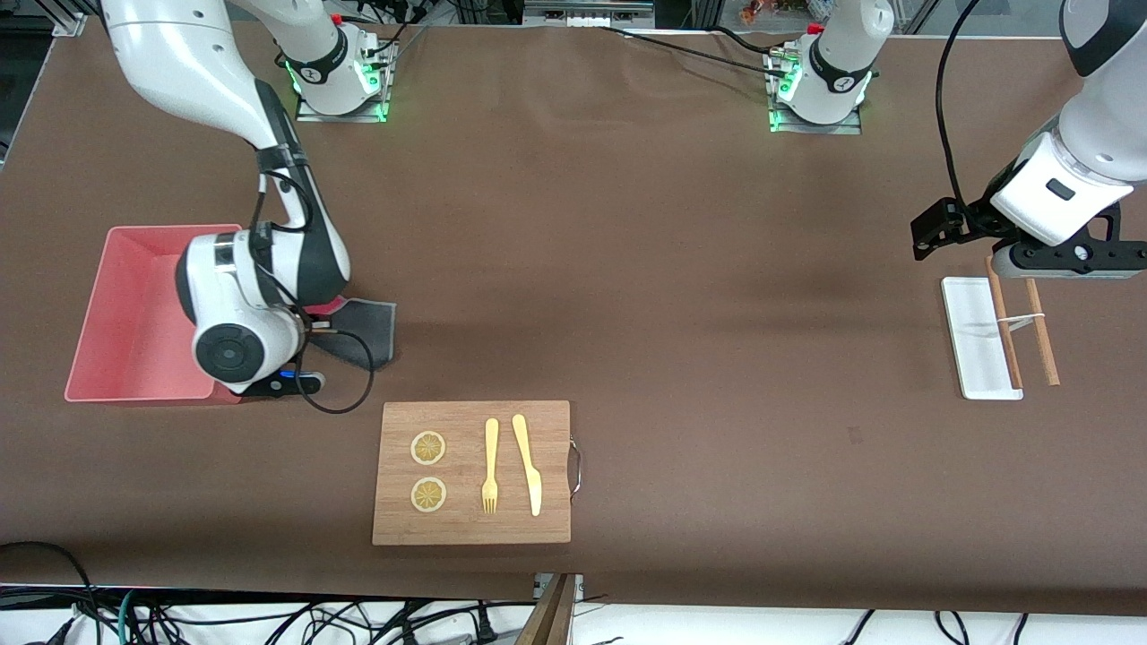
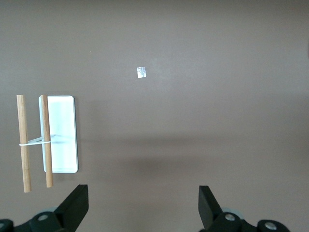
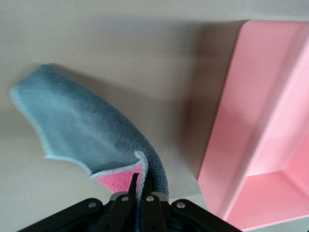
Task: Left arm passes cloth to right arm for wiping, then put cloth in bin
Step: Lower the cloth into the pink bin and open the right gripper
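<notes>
Wooden board [image 1: 472, 473] near cloth [image 1: 367, 330], bin [image 1: 134, 313]

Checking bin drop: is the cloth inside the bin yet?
No, the cloth hangs from the shut right gripper beside the bin, outside its wall.

no readable text, labels or numbers anywhere
</notes>
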Controlling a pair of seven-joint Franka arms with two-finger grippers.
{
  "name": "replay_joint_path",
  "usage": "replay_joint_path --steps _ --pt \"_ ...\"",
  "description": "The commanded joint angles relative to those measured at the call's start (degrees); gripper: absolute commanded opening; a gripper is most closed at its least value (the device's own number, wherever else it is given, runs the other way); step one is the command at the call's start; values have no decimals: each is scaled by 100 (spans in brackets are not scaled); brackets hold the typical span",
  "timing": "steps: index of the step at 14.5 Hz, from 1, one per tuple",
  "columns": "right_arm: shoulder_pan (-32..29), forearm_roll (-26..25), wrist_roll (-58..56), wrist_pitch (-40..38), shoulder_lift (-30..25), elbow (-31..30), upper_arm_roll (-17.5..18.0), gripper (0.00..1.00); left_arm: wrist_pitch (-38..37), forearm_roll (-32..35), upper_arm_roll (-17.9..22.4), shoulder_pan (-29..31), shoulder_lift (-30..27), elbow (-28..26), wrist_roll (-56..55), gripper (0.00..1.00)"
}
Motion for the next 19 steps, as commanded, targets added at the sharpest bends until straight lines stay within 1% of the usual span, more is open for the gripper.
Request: replay_joint_path --steps 1,3,4,6,8,11,12,15,18,19 --pt "-191 -58 -232 -367 -658 -46 81 0 28 -42 -12 -14 12 46 -44 100" --pt "-305 -40 -565 -455 -967 -11 81 0 28 -42 -21 -14 12 46 -44 100" --pt "-314 -49 -662 -656 -1046 103 47 0 28 -42 -21 -14 4 46 -44 100" --pt "-332 -49 -803 -1340 -1038 628 37 0 28 -42 -21 -14 4 54 -44 100" --pt "-507 -40 -1074 -1685 -1056 955 -7 0 28 -42 -21 -14 12 46 -44 100" --pt "-928 -58 -1680 -1800 -1451 983 -7 0 28 -42 -21 -14 4 46 -44 100" --pt "-1051 -75 -1918 -1853 -1504 974 -7 0 28 -42 -21 -14 12 54 -36 100" --pt "-1456 -356 -2621 -1906 -1671 939 -15 0 19 -42 -21 -14 12 54 -36 100" --pt "-1860 -523 -3088 -1871 -1689 878 -41 0 19 -42 -21 -14 12 54 -36 100" --pt "-1966 -523 -3150 -1827 -1689 755 -50 0 19 -42 -21 -14 12 54 -36 100"
